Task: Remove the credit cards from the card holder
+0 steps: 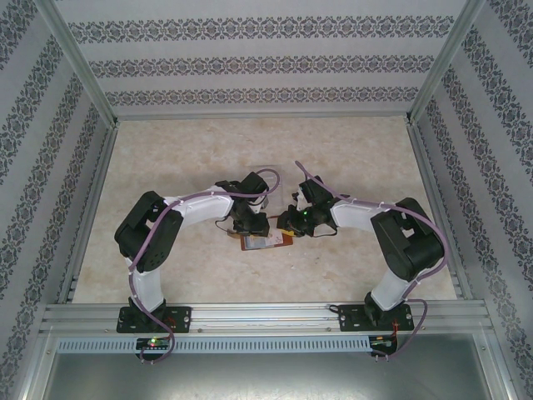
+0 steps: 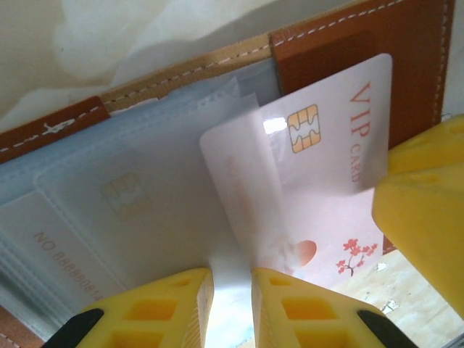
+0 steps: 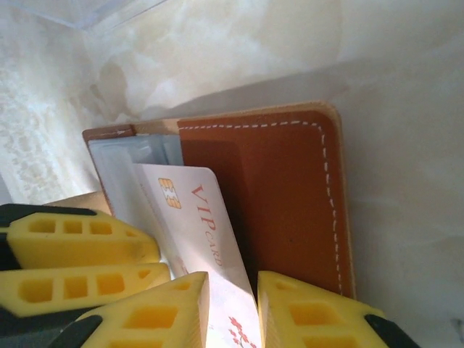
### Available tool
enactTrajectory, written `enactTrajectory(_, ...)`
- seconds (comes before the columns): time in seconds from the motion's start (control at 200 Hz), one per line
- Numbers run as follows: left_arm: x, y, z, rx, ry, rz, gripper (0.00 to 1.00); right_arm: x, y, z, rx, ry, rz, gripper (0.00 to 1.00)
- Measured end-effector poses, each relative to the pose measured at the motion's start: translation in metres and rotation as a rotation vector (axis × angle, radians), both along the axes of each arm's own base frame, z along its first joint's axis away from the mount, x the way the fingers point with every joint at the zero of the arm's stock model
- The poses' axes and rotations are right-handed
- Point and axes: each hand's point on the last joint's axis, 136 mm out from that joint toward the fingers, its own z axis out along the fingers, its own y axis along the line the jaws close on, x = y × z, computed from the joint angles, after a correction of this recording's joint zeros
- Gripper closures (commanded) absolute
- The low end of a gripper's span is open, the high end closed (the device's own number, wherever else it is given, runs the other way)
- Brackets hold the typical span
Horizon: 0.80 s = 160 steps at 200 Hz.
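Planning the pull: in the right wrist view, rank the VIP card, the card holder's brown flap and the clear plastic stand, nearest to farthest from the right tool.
1. VIP card, bottom centre, at the right tool.
2. The card holder's brown flap, just beyond, centre-right.
3. The clear plastic stand, far top left.

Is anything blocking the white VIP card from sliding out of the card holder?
Only the card holder's own clear plastic sleeve: it overlaps the VIP card's lower left part in the left wrist view. The card's free end shows in the gap between the right gripper's fingers; nothing else visible lies across it.
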Motion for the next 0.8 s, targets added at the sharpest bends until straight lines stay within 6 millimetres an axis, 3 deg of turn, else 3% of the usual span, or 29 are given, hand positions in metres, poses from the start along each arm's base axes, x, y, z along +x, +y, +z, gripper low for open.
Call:
enactTrajectory(0.365, 0.000, 0.001, -0.001, 0.006, -0.004, -0.001, 0.81, 0.002, 0.009, 0.021, 0.076, -0.051, 0.023, 0.81)
enactTrajectory(0.799, 0.000, 0.001, -0.001, 0.006, -0.004, -0.001, 0.80, -0.003, 0.011, 0.006, 0.049, -0.030, 0.042, 0.92)
